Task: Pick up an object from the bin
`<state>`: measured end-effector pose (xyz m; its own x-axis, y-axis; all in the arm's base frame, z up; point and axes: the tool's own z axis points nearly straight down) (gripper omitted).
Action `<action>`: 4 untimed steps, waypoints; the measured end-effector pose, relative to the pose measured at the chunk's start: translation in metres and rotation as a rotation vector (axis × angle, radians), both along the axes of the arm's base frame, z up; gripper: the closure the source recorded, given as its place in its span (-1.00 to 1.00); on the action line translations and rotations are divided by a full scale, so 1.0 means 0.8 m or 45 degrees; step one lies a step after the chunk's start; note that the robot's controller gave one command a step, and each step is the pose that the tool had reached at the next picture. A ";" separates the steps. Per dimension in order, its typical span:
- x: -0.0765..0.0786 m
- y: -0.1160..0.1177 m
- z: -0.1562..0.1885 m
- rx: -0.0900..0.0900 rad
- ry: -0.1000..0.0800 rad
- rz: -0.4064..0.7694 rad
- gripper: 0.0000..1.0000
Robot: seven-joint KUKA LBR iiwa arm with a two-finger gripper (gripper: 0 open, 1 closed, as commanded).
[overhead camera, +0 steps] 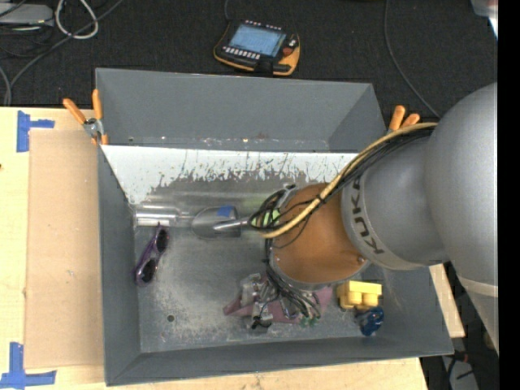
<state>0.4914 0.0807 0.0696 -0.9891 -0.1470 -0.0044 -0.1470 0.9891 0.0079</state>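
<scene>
Near the front wall of the grey metal bin [187,299], the gripper [261,307] sits over a flat mauve-pink piece [237,306] that seemingly runs left-right beneath it; whether the jaws are apart or together cannot be told.

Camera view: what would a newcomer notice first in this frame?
The big grey arm with its orange cover reaches in from the right, its gripper low over a small pinkish heap near the front wall of the bin. Purple sunglasses lie alone at the left. A yellow block and a small blue thing sit at the front right.
</scene>
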 end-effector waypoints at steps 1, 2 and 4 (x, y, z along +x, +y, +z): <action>0.009 0.015 0.129 0.000 0.006 0.025 1.00; 0.005 0.000 0.187 -0.002 0.017 -0.046 -1.00; 0.025 0.054 0.108 0.000 0.014 0.259 -1.00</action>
